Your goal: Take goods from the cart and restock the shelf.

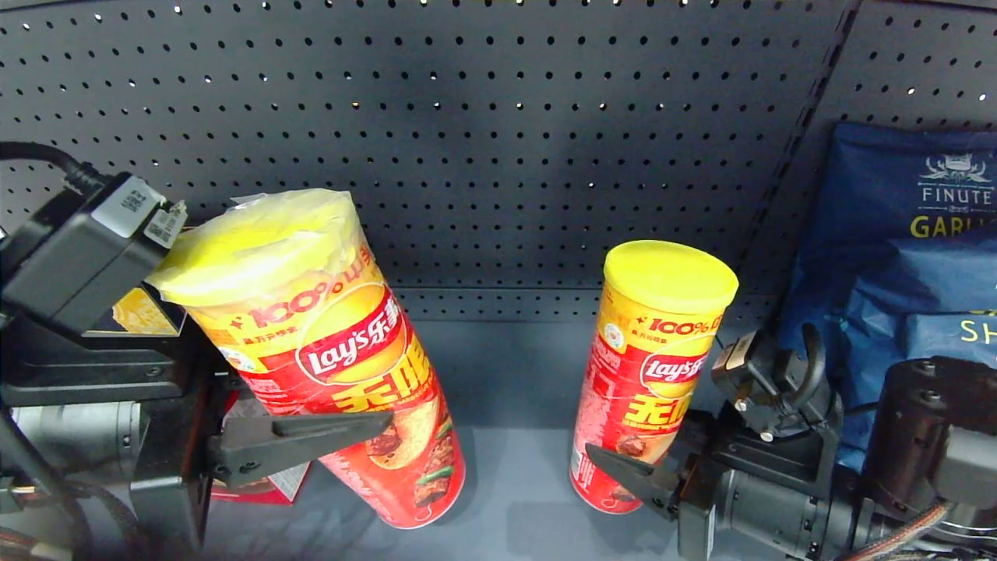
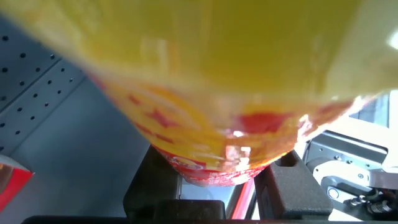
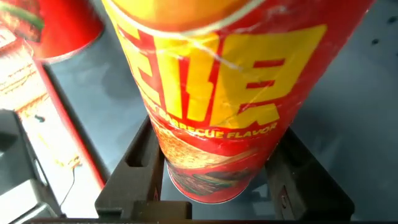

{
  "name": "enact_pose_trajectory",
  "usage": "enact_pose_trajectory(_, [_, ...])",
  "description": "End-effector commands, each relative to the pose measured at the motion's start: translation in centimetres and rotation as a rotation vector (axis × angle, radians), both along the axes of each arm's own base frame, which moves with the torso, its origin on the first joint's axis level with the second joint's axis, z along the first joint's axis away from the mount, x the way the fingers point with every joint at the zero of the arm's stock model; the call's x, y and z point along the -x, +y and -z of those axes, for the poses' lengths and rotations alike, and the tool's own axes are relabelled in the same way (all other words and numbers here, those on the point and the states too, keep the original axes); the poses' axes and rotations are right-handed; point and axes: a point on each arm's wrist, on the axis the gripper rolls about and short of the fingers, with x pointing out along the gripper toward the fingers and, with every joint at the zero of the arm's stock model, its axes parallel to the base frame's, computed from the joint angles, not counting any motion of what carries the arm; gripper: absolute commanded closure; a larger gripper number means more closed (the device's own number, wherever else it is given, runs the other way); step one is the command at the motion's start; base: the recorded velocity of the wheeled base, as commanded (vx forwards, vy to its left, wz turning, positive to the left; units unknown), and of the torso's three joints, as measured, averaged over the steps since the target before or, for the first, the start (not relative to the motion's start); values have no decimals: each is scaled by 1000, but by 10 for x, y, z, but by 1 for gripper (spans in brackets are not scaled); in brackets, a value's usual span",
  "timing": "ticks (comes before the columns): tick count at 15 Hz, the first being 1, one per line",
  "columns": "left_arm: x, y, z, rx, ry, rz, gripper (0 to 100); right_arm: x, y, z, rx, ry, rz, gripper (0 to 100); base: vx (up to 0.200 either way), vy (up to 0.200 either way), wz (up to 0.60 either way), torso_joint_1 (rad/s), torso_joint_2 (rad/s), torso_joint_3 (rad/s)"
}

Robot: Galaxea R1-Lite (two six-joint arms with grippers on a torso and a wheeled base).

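Two chips cans with yellow lids and red bodies are on the grey shelf (image 1: 514,389). The left can (image 1: 327,343) (image 2: 205,74) leans toward the left, its base on the shelf floor. My left gripper (image 1: 350,425) (image 2: 217,186) is shut on its lower half, one dark finger (image 1: 311,436) crossing its front. The right can (image 1: 662,343) (image 3: 217,81) stands upright. My right gripper (image 1: 623,463) (image 3: 214,168) is shut on it near its base, a finger (image 3: 140,168) pressed on each side.
A dark pegboard (image 1: 498,140) closes the back of the shelf. A blue snack bag (image 1: 896,257) stands at the right, close behind my right arm. A red and white box (image 1: 261,483) sits behind the left can. Bare shelf floor lies between the two cans.
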Motion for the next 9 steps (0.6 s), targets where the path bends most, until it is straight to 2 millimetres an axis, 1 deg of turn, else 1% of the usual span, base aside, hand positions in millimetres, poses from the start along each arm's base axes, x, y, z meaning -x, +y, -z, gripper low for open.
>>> enact_pose_trajectory(1, [0,0,0,1,-2,0,100,1,2,5,14,12,-8,100,0,0,0,0,0,0])
enact_pose_trajectory(5, [0,1,1,-5,2,-11,100,0,8,10,20,10,-18,100,0,0,0,0,0,0])
enact_pose_trajectory(9, [-1,0,2,-7,5,-9,100,5,13,12,32,7,-18,100,0,0,0,0,0,0])
